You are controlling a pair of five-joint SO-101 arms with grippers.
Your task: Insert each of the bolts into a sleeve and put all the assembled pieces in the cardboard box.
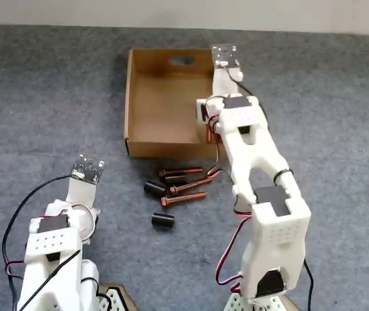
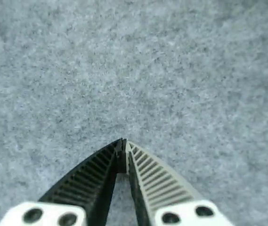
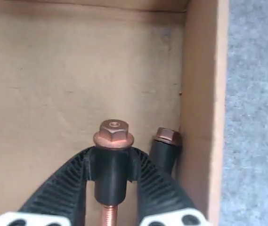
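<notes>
Right gripper (image 3: 111, 161) pinching sleeve (image 3: 110, 181) with bolt (image 3: 113, 133) through it, over cardboard box (image 3: 197, 84) floor. Second assembled piece (image 3: 166, 147) against box wall. Left gripper (image 2: 123, 147) pressed together above carpet (image 2: 134, 56). Loose bolts (image 1: 185, 188) beside box.

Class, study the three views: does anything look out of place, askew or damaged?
Nothing looks damaged or spilled. Loose bolts and sleeves lie at mixed angles on the carpet by the cardboard box, not yet assembled. One assembled piece sits against the box wall; the right gripper holds another.
</notes>
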